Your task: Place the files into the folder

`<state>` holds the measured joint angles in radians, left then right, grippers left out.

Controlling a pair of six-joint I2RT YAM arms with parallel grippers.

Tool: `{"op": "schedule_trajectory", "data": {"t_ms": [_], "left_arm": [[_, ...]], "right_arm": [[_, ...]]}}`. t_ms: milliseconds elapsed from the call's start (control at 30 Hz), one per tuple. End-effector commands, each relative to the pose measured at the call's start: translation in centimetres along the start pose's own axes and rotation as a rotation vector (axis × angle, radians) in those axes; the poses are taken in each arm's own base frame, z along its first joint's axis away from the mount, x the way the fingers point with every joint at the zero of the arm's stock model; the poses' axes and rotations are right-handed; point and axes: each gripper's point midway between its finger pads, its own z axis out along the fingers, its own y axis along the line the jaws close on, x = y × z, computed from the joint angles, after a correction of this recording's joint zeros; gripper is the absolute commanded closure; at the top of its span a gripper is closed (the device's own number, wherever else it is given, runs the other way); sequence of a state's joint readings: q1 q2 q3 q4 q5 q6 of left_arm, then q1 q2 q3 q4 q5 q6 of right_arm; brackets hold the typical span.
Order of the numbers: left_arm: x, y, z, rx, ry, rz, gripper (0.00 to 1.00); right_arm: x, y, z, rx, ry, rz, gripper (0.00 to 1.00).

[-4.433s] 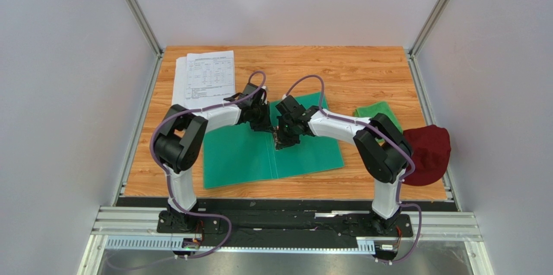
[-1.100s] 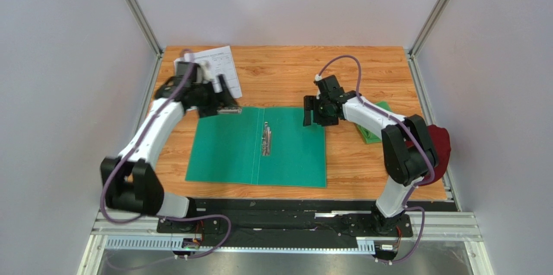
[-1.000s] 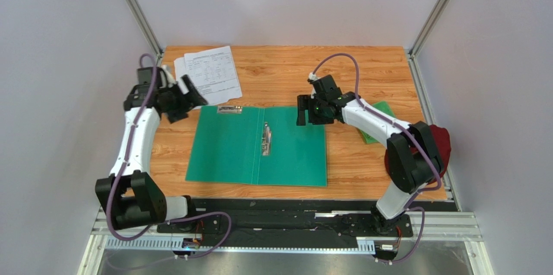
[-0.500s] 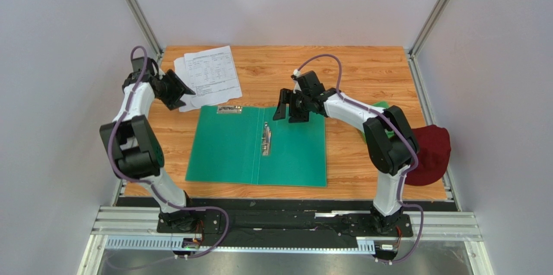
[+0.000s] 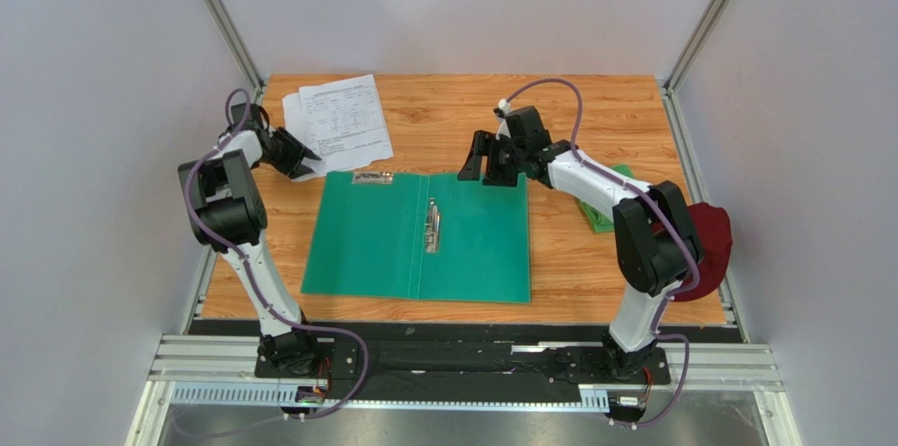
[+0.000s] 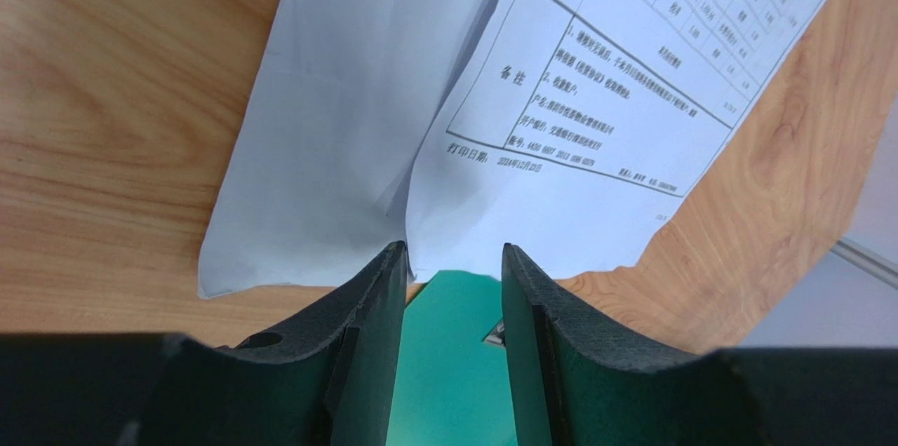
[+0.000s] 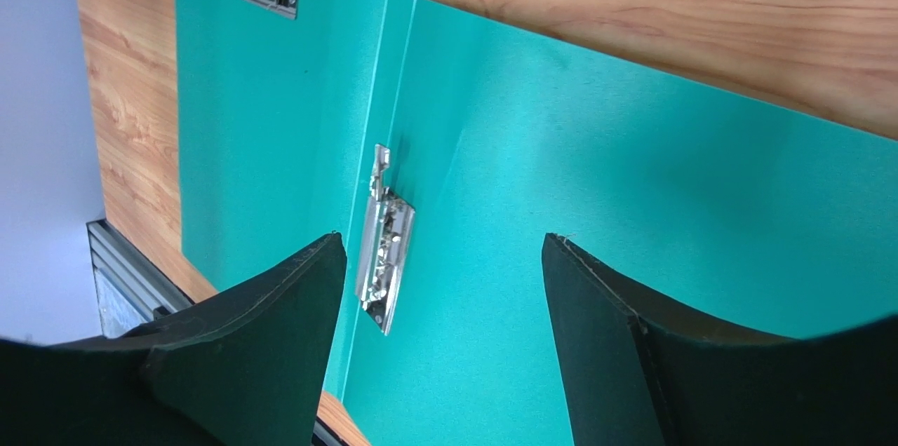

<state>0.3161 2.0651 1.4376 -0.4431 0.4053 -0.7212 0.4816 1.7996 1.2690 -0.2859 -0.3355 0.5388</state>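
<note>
Left gripper [image 6: 451, 257] reached files [image 5: 337, 125] | folder [image 5: 474, 246] open | cloth [image 5: 597, 218], cap [image 5: 704, 241] far right

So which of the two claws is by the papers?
The left gripper: its open fingers sit at the files' near edge. The right gripper hangs open above the folder.

Right hand [image 7: 443, 246] (spread wide) hovers over the open folder [image 7: 632, 183].
</note>
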Motion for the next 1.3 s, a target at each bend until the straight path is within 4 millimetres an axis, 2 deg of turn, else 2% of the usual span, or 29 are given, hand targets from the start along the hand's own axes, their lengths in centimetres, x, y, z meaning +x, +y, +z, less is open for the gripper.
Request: {"op": "schedule_trajectory", "data": {"t_ms": [0, 133, 400, 533, 633, 733, 1000, 1067, 1167, 1267], "left_arm": [[-2.8, -1.6, -0.4, 0.048, -0.073, 0.008, 0.54], [-2.7, -1.3, -0.3, 0.034, -0.07, 0.007, 0.57], [-1.7, -0.2, -0.7, -0.057, -0.039, 0.033, 0.56], [-1.9, -0.1, -0.5, -0.116, -0.048, 0.037, 0.6], [-1.6, 0.1, -0.3, -0.165, -0.054, 0.035, 0.6], [-1.7, 0.0, -0.4, -0.186, -0.07, 0.032, 0.6], [-0.2, -0.4, -0.1, -0.219, -0.05, 0.032, 0.57], [-0.1, -0.2, -0.1, -0.245, -0.058, 0.016, 0.6], [-0.4, 0.0, -0.1, -0.265, -0.074, -0.014, 0.71], [-0.4, 0.1, 0.1, -0.293, -0.08, -0.014, 0.71]], "right_arm": [[-1.3, 0.4, -1.1, -0.028, -0.056, -0.039, 0.28], [-1.2, 0.1, -1.3, -0.02, -0.059, -0.036, 0.28], [-1.5, -0.3, -1.6, -0.009, -0.073, -0.032, 0.28], [-1.9, -0.4, -2.3, -0.009, -0.09, -0.029, 0.28], [-2.2, -0.6, -2.8, -0.007, -0.104, -0.027, 0.28], [-2.3, -0.7, -3.3, -0.009, -0.112, -0.027, 0.28], [-3.0, -0.9, -4.2, -0.019, -0.129, -0.018, 0.28], [-3.2, -0.7, -4.5, -0.025, -0.136, -0.017, 0.28], [-3.3, -0.4, -5.3, -0.029, -0.152, -0.023, 0.28], [-3.4, -0.5, -6.0, -0.031, -0.163, -0.024, 0.28]]}}
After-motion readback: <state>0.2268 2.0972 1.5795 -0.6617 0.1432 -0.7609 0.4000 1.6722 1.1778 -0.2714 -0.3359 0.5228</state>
